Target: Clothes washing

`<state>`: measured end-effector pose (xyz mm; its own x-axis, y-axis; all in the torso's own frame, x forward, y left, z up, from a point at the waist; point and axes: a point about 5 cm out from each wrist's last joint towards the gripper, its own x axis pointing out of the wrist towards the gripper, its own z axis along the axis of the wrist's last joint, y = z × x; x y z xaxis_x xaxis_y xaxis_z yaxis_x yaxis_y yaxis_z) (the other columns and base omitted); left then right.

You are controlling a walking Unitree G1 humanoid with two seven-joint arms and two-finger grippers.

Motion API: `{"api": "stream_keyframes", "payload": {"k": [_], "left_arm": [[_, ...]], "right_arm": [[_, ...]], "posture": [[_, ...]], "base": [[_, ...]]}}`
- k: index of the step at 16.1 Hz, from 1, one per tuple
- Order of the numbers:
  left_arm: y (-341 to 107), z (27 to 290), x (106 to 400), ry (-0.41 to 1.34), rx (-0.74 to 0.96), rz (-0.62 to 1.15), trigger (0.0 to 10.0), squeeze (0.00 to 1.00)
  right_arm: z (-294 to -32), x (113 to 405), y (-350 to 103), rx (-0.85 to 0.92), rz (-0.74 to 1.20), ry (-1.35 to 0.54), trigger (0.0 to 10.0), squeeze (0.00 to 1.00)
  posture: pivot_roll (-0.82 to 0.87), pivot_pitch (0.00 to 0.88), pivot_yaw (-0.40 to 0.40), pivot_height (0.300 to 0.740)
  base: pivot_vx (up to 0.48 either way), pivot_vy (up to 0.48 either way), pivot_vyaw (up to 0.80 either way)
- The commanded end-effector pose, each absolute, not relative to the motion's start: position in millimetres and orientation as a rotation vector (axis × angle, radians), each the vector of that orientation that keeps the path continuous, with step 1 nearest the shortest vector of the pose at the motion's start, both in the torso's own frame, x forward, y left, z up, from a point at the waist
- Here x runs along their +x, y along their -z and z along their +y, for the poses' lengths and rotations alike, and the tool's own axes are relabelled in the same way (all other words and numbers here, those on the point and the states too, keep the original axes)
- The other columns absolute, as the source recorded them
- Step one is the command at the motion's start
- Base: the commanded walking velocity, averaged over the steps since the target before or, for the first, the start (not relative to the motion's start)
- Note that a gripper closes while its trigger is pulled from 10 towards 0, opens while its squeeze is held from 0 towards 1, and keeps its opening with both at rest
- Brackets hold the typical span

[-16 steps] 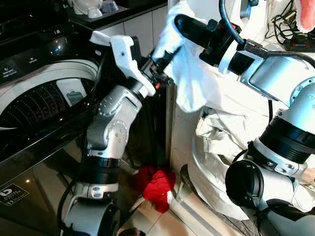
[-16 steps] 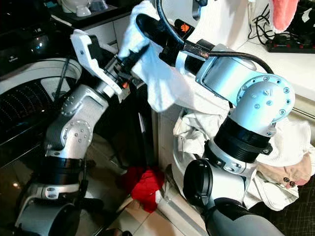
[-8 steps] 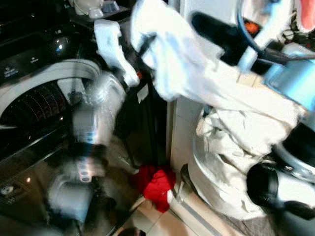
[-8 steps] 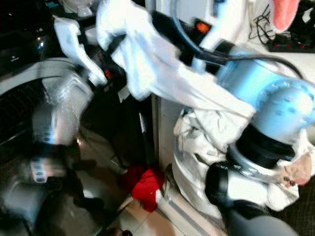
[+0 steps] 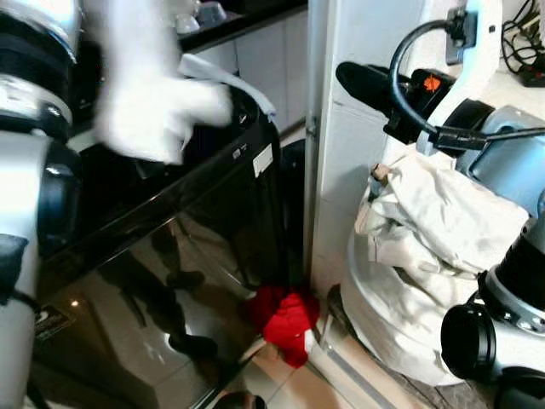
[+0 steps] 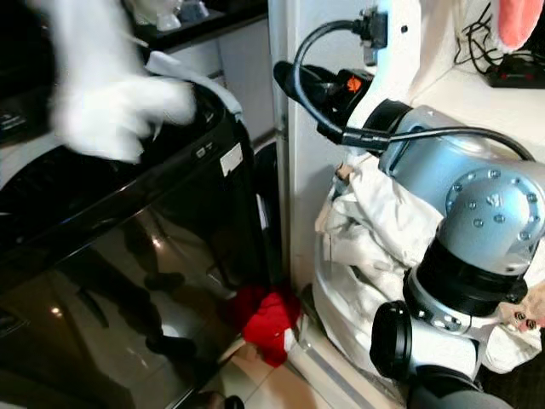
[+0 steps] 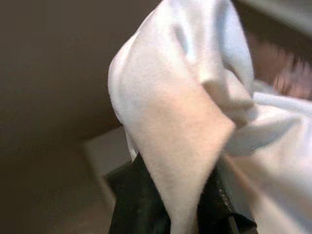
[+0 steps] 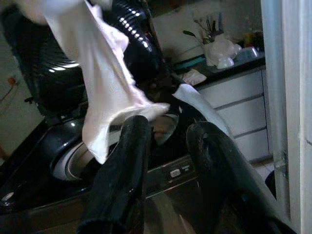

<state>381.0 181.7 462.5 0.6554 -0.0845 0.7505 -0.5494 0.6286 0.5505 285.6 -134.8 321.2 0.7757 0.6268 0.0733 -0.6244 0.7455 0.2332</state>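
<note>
The left end effector (image 7: 165,209) pinches a white garment (image 5: 145,111) and holds it over the black top-loading washing machine (image 5: 170,247), apparently to drop it into the drum, while the right end effector (image 8: 165,161), fingers spread and empty, hangs beside the white laundry bag (image 5: 417,256).

I see a laundry corner with a pale tiled floor (image 5: 281,388) and a tall white cabinet panel (image 5: 353,145) in the middle. Behind stands a dark countertop (image 6: 200,21) over grey-white drawers (image 6: 230,68) — some small items on it. At the far right, black cables (image 5: 524,38) lie on a white surface.
</note>
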Motion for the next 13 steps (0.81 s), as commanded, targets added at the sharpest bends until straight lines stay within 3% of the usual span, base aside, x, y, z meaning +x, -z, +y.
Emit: {"api": "stream_keyframes", "payload": {"k": [1,3,4,5,6,8,9,13], "left_arm": [[-457,191,385,-0.384,0.964,-0.789,0.0,0.00],[-414,200,405,-0.355,1.040,-0.556,0.0,0.00],[-398,203,410,-0.316,1.022,-0.457,0.8,0.00],[-332,211,423,-0.197,0.813,-0.141,10.0,0.00],[-297,216,425,-0.166,0.574,-0.009,10.0,0.00],[-256,222,421,-0.173,0.315,0.151,10.0,0.00],[-239,226,418,-0.206,0.221,0.217,10.0,1.00],[-231,236,414,-0.291,0.092,0.252,10.0,1.00]], "right_arm": [[-131,280,-317,0.239,0.009,-0.688,10.0,0.00],[-127,277,-309,0.234,0.030,-0.696,10.0,0.00],[-126,276,-307,0.232,0.037,-0.698,10.0,0.00],[-121,274,-299,0.235,0.061,-0.709,10.0,0.00],[-117,273,-295,0.223,0.084,-0.716,10.0,0.00],[-111,269,-287,0.193,0.128,-0.736,10.0,0.00],[-106,264,-280,0.162,0.174,-0.770,10.0,0.00],[-99,249,-270,0.084,0.230,-0.888,10.0,0.00]], "posture": [[-0.08,0.000,0.139,0.740],[-0.08,0.000,0.128,0.740],[-0.08,0.000,0.128,0.740],[-0.08,0.000,0.119,0.740],[-0.08,0.000,0.118,0.740],[-0.08,0.000,0.117,0.740],[-0.09,0.000,0.120,0.740],[-0.09,0.000,0.119,0.740]], "base": [[0.000,0.000,0.00],[0.000,0.000,0.00],[0.000,0.000,0.00],[0.000,0.000,0.00],[0.000,0.000,0.00],[0.000,0.000,0.00],[0.000,0.000,0.00],[0.000,0.000,0.00]]}}
